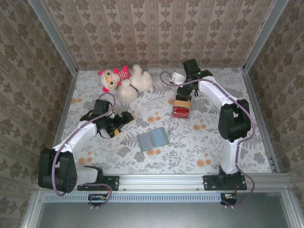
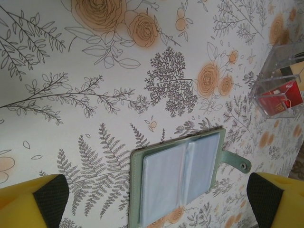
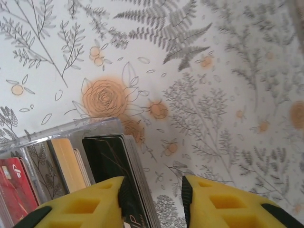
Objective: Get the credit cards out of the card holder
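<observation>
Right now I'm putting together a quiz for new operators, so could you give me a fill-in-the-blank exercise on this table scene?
1. The soft grey-green bifold card holder is ___, not folded shut.
2. The clear plastic box of cards sits under the ___ arm's yellow fingers.
3. Of the red card, the tan card and the dark card in that box, the ___ one stands nearest those fingers.

Missing words: open; right; dark.
</observation>
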Controlling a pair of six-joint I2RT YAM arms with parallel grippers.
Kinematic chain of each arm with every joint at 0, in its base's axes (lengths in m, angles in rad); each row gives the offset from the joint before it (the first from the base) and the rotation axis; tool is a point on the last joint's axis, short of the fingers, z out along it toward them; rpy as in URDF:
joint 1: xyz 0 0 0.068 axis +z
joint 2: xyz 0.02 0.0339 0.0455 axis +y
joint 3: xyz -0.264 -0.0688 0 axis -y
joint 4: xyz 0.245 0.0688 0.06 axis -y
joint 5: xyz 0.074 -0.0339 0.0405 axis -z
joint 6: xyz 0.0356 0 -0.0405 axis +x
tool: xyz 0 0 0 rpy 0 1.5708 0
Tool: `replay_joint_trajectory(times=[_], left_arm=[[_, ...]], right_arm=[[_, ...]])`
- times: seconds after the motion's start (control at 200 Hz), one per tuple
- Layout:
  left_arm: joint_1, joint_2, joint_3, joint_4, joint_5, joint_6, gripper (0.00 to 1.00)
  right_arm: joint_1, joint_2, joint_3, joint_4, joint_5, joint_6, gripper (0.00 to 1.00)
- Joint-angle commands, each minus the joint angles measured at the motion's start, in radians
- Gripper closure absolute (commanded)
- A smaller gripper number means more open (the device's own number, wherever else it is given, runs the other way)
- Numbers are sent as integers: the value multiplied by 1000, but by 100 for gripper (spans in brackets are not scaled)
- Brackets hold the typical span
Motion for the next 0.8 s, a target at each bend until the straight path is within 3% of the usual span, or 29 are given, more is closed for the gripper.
replay_joint_trajectory(times=[0.0,0.15,0.29,0.42,0.52,0.64,0.795], left_arm=[[8,-12,-15,6,18,15,0],[7,-38,-26,5,19,15,0],[4,-50,-44,9,27,7,0],[-22,-51,-65,35,36,-19,0],[-60,-50,-96,98,51,-65,0],[-116,-32,-109,139,45,-107,1],[-193,9,-100,158,21,-141,3]], right_arm=[[-2,-139,-72,126,-12,164,55],[2,-285,-188,244,-45,384,47],[15,-409,-278,273,-91,649,46],[34,-474,-277,129,-1,1020,46],[69,-515,-333,67,-56,1210,47],[162,-547,-444,137,-103,1331,45],[253,-467,-498,112,-170,1410,45]])
